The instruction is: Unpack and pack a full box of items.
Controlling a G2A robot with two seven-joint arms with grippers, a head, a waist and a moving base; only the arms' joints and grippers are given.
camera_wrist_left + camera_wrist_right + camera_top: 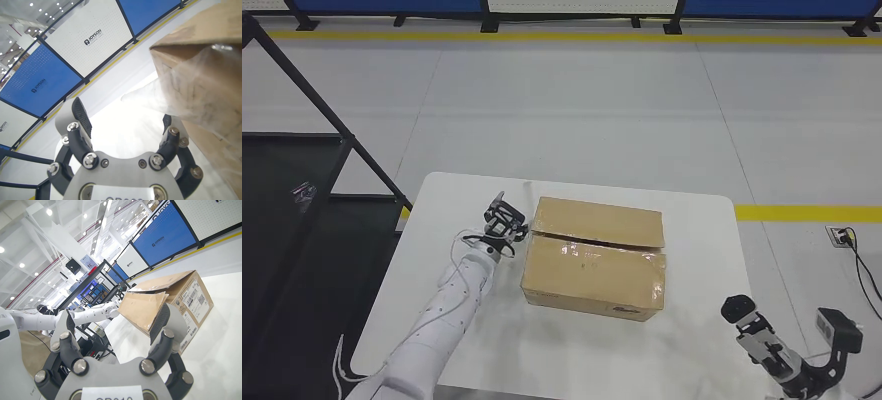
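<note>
Firstly, bench (692, 330): white, smooth, a rectangle with rounded corners, and it carries one box.
Floor (542, 110): pale grey and glossy, with a yellow line (542, 36) along the far side and another stretch off the bench's right edge.
Room: blue and white perforated panels (85, 37) in black frames stand behind the far line. A black metal rack (302, 110) stands to the left of the bench.
Box (592, 255): brown corrugated cardboard, low and oblong, lying near the middle of the bench and turned slightly askew. Its top flaps are folded down and meet along a seam.
Flap (143, 308): the near top flap sits slightly raised, its edge rough and torn.
Tape (587, 252): clear and wrinkled, it runs across the top and hangs loose over the box's left end.
Label (196, 296): white printed stickers on the box's right end face.
Left gripper (122, 111): low over the bench just beside the box's left end. Its fingers (81, 113) are spread wide around nothing. One tip is at the loose tape, and contact cannot be told.
Right gripper (116, 311): off the bench's near right corner, well apart from the box. Its fingers (160, 321) are spread wide and hold nothing.
Finger texture: black ribbed pads on grey metal links with round screws.
</note>
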